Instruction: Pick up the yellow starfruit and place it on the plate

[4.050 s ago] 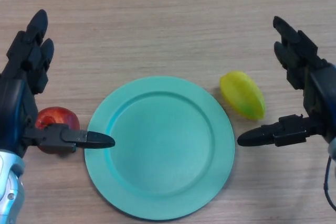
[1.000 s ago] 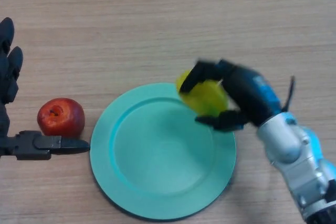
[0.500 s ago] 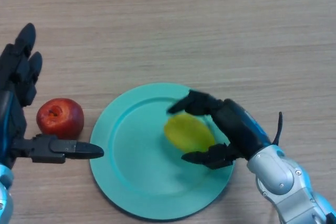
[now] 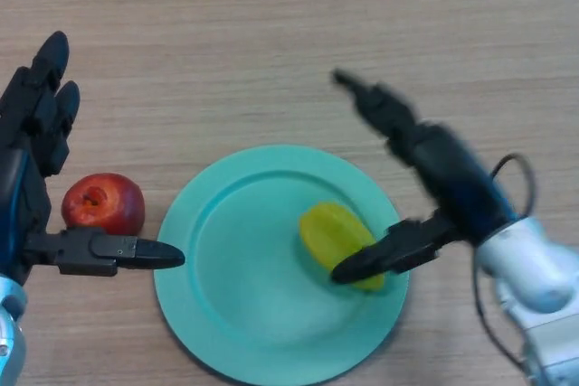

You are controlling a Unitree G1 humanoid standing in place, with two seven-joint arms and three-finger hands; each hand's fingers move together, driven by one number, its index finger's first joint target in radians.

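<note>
While both hands — left hand (image 4: 36, 160), right hand (image 4: 434, 178) — spread released, starfruit (image 4: 336, 240) lies on the plate (image 4: 235, 314), wooden table (image 4: 271, 33).

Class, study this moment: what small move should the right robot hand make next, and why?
Probably pull the right robot hand back off the plate. The starfruit already lies on the plate, and the hand's fingers are spread open, no longer gripping it, with the thumb just over the fruit's edge.

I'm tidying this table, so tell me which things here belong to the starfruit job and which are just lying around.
Part of the job:
yellow starfruit, lying on the plate
green plate
right hand, open above the fruit

Just lying about:
red apple, left of the plate
left hand, idle
</note>
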